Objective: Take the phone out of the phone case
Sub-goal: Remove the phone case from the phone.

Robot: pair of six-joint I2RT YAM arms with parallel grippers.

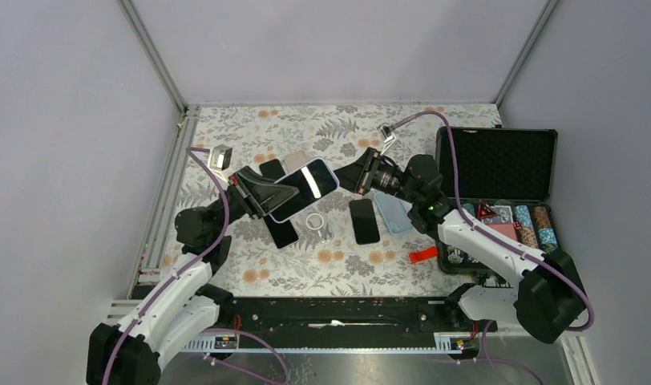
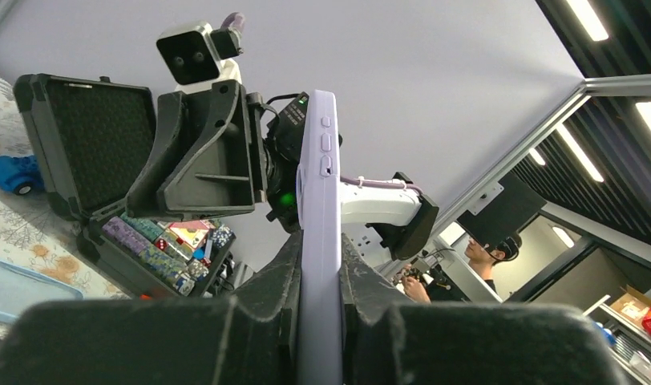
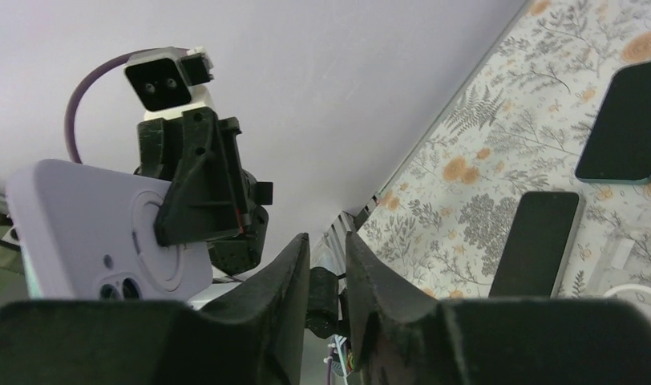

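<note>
Left wrist view: left gripper [image 2: 320,242] pinches lilac phone case [image 2: 319,160] edge-on between both fingers, side buttons visible. Top external view: phone [image 1: 313,180] sits in case, screen up, raised above floral table [image 1: 250,277], between both arms. Right gripper [image 3: 327,239] near case, not touching; fingers slightly parted, nothing between them.

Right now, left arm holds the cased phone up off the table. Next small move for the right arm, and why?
Probably ease the right gripper over to a free corner of the lilac case and pinch its rim. The left gripper clamps it mid-air; the right's jaws stand slightly apart, empty, beside it.
</note>
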